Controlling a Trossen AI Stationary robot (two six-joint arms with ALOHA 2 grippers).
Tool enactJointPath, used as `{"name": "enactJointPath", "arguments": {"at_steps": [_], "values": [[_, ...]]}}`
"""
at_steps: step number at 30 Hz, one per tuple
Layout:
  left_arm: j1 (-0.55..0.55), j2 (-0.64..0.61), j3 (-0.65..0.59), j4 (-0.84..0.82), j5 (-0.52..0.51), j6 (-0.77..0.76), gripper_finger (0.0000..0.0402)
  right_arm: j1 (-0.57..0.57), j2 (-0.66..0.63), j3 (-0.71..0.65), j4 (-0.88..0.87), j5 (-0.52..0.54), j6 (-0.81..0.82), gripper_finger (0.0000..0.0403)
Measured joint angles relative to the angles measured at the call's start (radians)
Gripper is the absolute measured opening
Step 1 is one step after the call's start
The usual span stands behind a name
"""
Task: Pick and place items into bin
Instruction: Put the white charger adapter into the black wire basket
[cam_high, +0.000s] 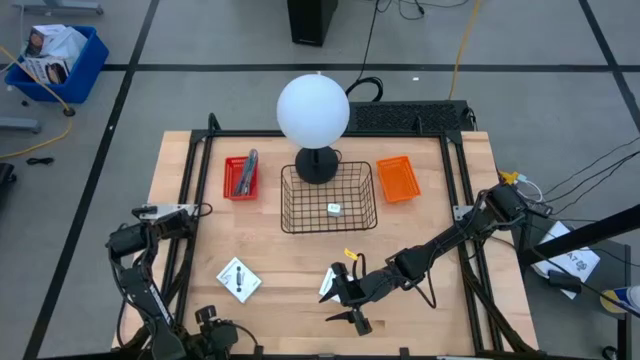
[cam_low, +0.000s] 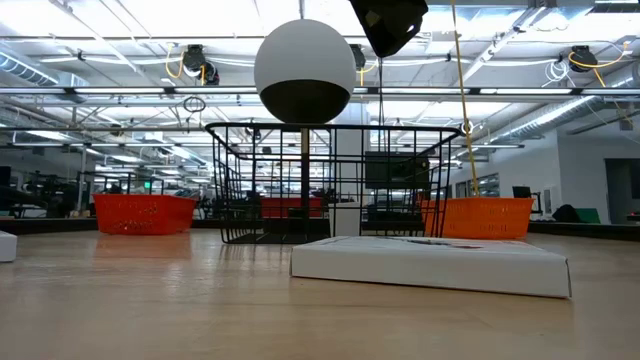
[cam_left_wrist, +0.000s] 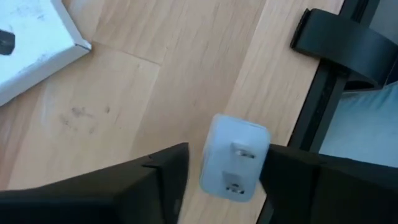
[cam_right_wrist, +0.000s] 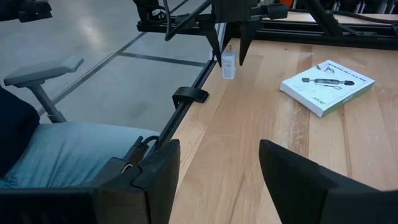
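One small white plug adapter (cam_left_wrist: 235, 157), two prongs showing, between left claw (cam_left_wrist: 224, 177) fingers

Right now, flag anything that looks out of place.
The white plug adapter is right at the table edge, between the left end effector's fingers; a nudge might tip it off.

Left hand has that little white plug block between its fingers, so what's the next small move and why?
Probably finish closing. The left hand straddles the white plug block near the table edge, with gaps apparently showing on both sides, so lifting toward the wire basket looks premature.
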Motion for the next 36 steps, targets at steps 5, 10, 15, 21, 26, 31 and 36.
{"name": "enactJointPath", "arguments": {"at_steps": [5,10,15,21,26,31,36], "values": [[0.002,0.0,0.0,-0.009,-0.006,0.017,0.0105,0.0,0.0,0.0,0.0,0.0,0.0,0.021],[0.02,0.0,0.0,-0.032,-0.123,0.029,0.0105,0.0,0.0,0.0,0.0,0.0,0.0,0.021],[0.062,0.0,0.0,-0.071,-0.226,0.051,0.0105,0.0,0.0,0.0,0.0,0.0,0.0,0.021],[0.148,-0.017,0.0,-0.133,-0.302,0.128,0.0123,0.002,-0.001,0.0,-0.023,0.0,0.0,0.021],[0.227,-0.059,0.0,-0.157,-0.421,0.197,0.0107,0.002,-0.002,0.0,-0.044,-0.002,0.0,0.021],[0.309,-0.12,0.0,-0.193,-0.515,0.277,0.0107,0.004,-0.003,0.0,-0.081,-0.003,0.017,0.021],[0.399,-0.222,0.0,-0.189,-0.537,0.431,0.012,0.017,-0.003,0.0,-0.099,-0.003,0.026,0.021]]}}
